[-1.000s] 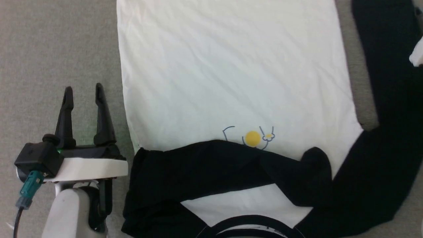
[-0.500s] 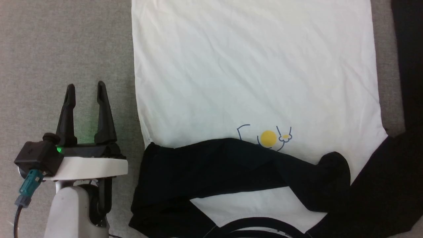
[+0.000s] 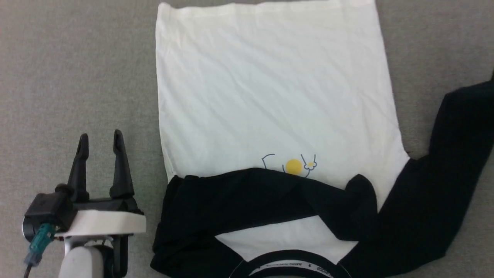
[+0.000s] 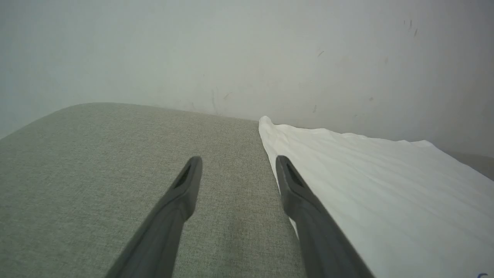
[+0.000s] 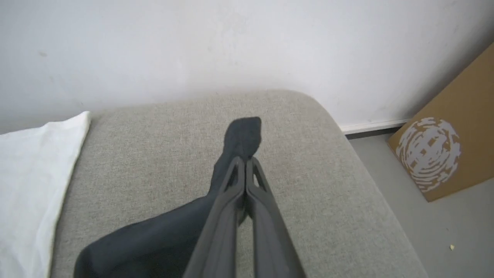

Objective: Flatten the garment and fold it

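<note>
the white shirt with long black raglan sleeves (image 3: pixel 270 96) lies flat, front up, on the grey woven cushion (image 3: pixel 77 58), hem far and collar near. its left sleeve (image 3: pixel 251 197) is already folded across the chest, while the right sleeve (image 3: pixel 436 193) sprawls out to the right. the right gripper (image 5: pixel 245 160) has its fingers pressed together, pinching that sleeve near the cuff by the look of it. my guess is it's about to fold it over too. the left gripper (image 3: pixel 100 135) hovers spread just left of the shirt, off the cloth.
</note>
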`<state>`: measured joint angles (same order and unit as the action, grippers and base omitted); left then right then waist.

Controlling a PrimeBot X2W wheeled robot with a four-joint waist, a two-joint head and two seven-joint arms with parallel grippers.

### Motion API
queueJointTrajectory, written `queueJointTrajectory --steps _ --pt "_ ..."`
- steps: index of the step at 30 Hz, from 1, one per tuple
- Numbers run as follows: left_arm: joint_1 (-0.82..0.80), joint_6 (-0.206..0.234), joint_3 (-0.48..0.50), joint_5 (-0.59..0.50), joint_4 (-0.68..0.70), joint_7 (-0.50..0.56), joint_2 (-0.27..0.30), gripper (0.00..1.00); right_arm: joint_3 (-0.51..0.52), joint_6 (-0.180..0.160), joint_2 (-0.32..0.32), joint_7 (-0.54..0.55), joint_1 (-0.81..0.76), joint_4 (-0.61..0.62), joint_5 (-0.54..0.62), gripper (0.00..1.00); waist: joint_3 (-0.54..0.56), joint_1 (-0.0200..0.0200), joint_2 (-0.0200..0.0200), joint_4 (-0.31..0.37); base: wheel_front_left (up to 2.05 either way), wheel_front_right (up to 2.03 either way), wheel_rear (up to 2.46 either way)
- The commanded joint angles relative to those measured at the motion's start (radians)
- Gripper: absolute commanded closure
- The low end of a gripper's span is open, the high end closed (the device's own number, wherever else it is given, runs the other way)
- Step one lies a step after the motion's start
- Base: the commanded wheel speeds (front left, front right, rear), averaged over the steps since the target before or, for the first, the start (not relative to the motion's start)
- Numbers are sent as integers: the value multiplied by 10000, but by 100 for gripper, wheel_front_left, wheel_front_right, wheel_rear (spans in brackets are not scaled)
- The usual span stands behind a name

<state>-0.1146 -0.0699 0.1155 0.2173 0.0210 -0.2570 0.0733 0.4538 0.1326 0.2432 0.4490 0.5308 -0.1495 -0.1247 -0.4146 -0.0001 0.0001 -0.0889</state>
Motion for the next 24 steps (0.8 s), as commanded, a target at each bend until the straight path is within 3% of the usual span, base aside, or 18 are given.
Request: queueJointTrajectory --steps 1,11,19,24 --pt "289 -5 38 -164 67 -47 -2 0 69 -19 -178 73 -596 863 -95 100 985 1 -1 609 0 0 0" --pt "1349 92 -56 -230 76 -29 -45 0 -924 -19 -955 1016 -2798 5234 -632 100 2211 1 -1 1099 0 0 0" --pt "1656 86 -272 -228 54 127 -47 0 -3130 -19 -1157 1816 -3589 7056 -522 100 2691 1 -1 1173 0 0 0" --pt "1721 116 -337 -225 82 184 -21 0 -4863 -19 -982 2072 -3508 7306 -311 100 2791 1 -1 1188 0 0 0"
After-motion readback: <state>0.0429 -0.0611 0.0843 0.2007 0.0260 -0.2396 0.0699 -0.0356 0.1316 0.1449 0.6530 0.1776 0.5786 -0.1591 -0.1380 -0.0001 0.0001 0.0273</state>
